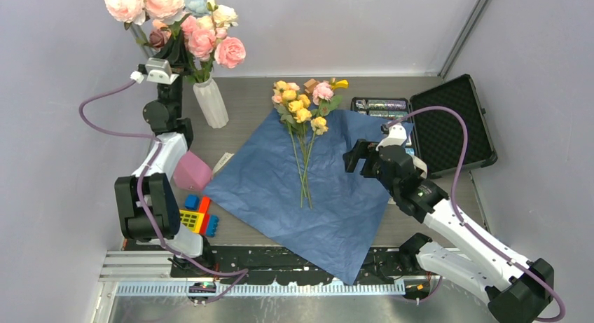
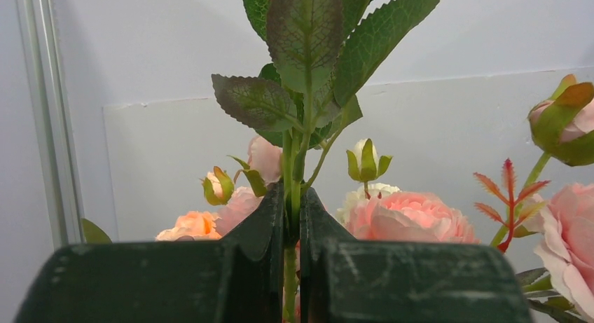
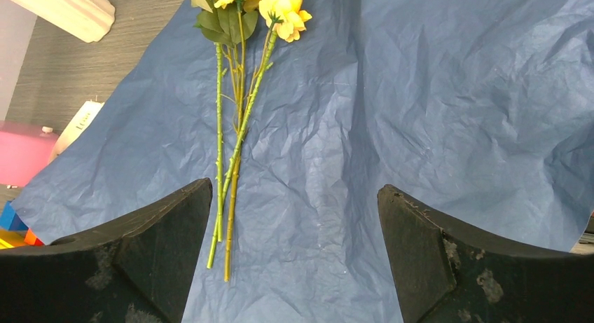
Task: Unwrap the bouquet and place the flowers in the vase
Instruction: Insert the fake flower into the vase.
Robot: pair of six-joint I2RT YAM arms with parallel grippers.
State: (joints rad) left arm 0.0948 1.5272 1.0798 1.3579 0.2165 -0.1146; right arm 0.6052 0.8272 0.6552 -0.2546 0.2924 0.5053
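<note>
The yellow and pink thin-stemmed roses [image 1: 302, 115] lie on spread dark-blue paper [image 1: 336, 197] beside the wide-open right gripper [image 1: 363, 155]; we fear the left gripper [image 2: 292, 197], clamped on a leafy green stem [image 2: 293, 162], may tip the ribbed white vase [image 1: 211, 102].

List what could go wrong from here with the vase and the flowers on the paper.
1. The left gripper is shut on a leafy stem among the big blooms in the vase; a sideways move could tip that narrow vase.
2. The right gripper hangs open beside the flowers, whose thin stems lie flat on the blue paper; closing on them may pinch the paper too and drag it.
</note>
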